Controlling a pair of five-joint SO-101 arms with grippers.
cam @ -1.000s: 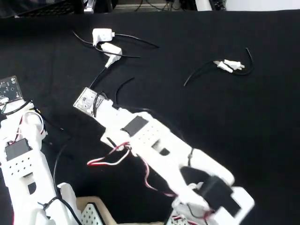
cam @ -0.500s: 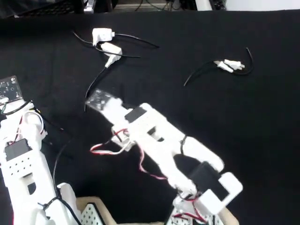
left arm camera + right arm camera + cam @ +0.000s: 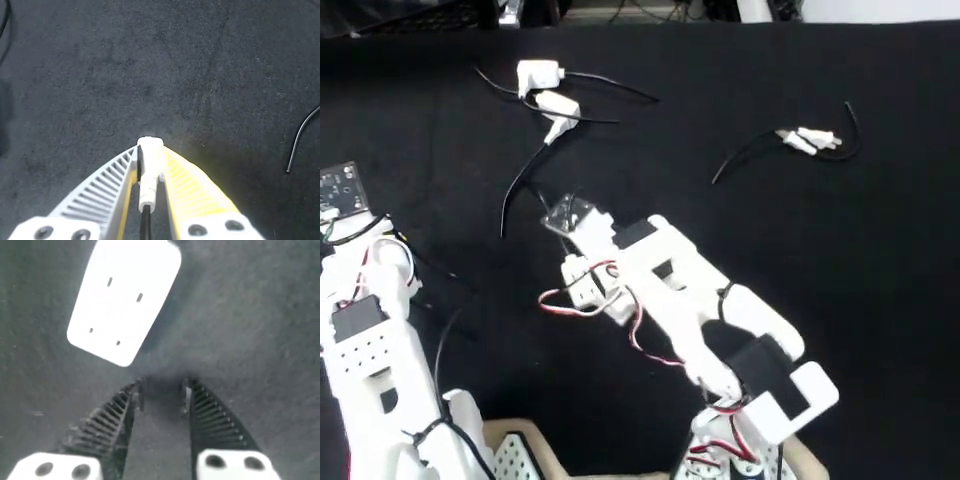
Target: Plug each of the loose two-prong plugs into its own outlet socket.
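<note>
My left gripper is shut on a small white two-prong plug, whose black cord runs back between the fingers, low over the black cloth. My right gripper is open with nothing between its fingers. Just beyond its tips lies a white outlet block with slots in its face. In the high view the right arm stretches from the near edge toward the table's middle, and the left arm stands at the near left. Two white pieces on black cords lie at the far left. Another white plug lies at the far right.
A black cord curves from the far-left white pieces down toward the right arm's wrist. A loose cord end lies beside the left gripper. The black cloth covers the whole table, with open room on the right half.
The right arm has swung its wrist to the right and drawn back toward its base, uncovering the curved black cord. The left arm has kept still.
</note>
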